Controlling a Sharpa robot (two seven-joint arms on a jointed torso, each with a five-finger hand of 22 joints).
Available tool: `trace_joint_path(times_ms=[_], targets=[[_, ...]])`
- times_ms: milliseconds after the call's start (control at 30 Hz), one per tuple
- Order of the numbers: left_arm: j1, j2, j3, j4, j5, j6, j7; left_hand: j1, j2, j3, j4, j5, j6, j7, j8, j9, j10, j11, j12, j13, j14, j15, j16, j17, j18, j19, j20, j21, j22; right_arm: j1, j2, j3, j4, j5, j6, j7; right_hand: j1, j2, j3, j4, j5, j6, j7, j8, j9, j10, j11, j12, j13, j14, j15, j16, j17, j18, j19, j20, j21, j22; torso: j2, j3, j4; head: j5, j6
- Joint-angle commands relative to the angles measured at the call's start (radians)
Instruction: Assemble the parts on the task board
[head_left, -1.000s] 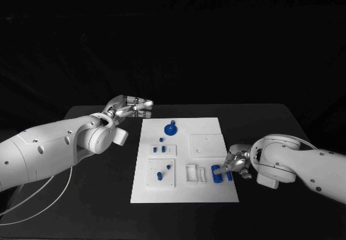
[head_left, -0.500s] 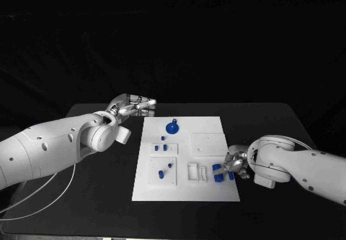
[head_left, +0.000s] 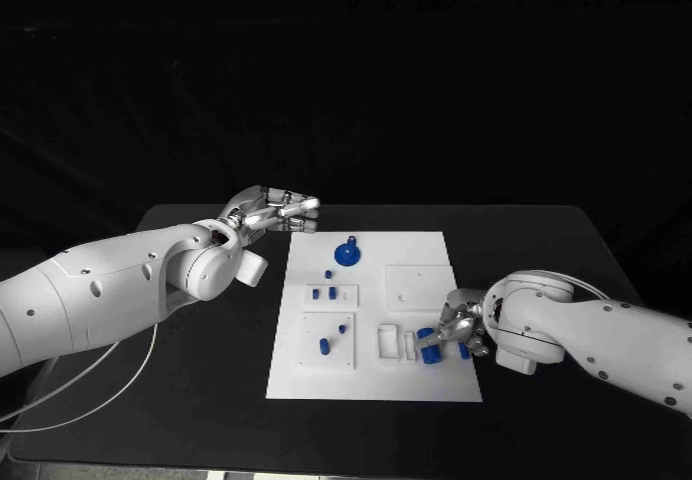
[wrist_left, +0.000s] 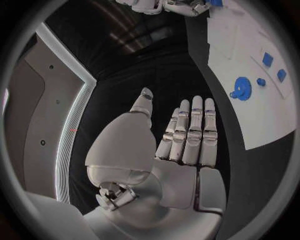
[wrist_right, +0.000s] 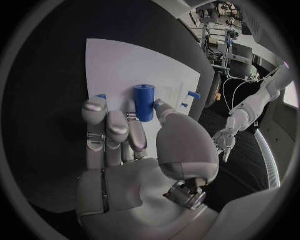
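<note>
A blue cylinder (wrist_right: 144, 102) is pinched between the thumb and fingers of the right hand (head_left: 459, 330) above the near right part of the white board (head_left: 433, 250). The left hand (head_left: 273, 212) is held off the board's far left corner, fingers straight and apart, grasping nothing.

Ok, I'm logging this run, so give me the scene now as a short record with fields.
surface: black table
task board: white plate in the middle of the table
left hand: off the board's far left corner, fingers straight, holding nothing
right hand: at the board's near right edge, fingers at a blue cylinder; grip uncertain
other parts: blue gear-like piece on the far part of the board; small blue pieces in the left blocks
</note>
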Motion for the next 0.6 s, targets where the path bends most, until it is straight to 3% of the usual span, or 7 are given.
trace_joint_path(times_ms=[33, 367, 600], targets=[[0.000, 0.002, 0.001, 0.003, 0.011, 0.031, 0.006, -0.008, 0.002, -0.004, 0.000, -0.003, -0.005, 0.000, -0.001, -0.001, 0.009, 0.000, 0.006, 0.001, -0.007, 0.003, -0.003, -0.001, 0.005, 0.005, 0.002, 0.004, -0.001, -0.012, 0.012, -0.016, -0.008, -0.017, 0.012, -0.067, -0.002, 0.015, 0.000, -0.014, 0.006, -0.001, 0.000, -0.003, -0.435, -0.001, 0.001, -0.005, 0.069, 0.000, 0.003, -0.006, 0.000, 0.003, 0.048, 0.006, -0.005, 0.002, 0.001, -0.0008, -0.0006, 0.003, -0.003], [0.000, 0.004, 0.001, 0.002, 0.009, 0.034, 0.003, -0.006, 0.006, -0.007, -0.005, -0.002, 0.000, 0.000, -0.001, 0.000, 0.012, -0.001, 0.005, 0.001, -0.007, 0.003, -0.003, -0.001, 0.005, 0.005, 0.002, 0.005, -0.005, -0.013, 0.029, -0.042, -0.008, -0.014, 0.028, -0.067, -0.010, 0.030, -0.004, -0.053, 0.023, 0.004, -0.002, -0.003, -0.440, -0.002, 0.000, -0.005, 0.069, 0.000, 0.003, -0.007, -0.002, 0.002, 0.049, 0.006, -0.007, 0.005, 0.000, 0.0000, -0.0007, 0.003, -0.009], [0.000, 0.005, 0.001, 0.002, 0.006, 0.034, 0.000, -0.005, 0.005, -0.007, -0.007, -0.001, -0.001, 0.000, -0.001, 0.000, 0.012, -0.001, 0.005, 0.001, -0.007, 0.003, -0.003, -0.001, 0.005, 0.005, 0.002, 0.005, -0.005, -0.014, 0.031, -0.051, -0.006, -0.010, 0.022, -0.067, -0.008, 0.025, -0.003, -0.058, 0.030, -0.003, 0.001, -0.003, -0.443, -0.004, 0.001, -0.009, 0.066, 0.000, 0.005, -0.008, -0.003, 0.002, 0.048, 0.008, -0.009, 0.005, 0.000, -0.0005, -0.0007, 0.004, -0.013]])
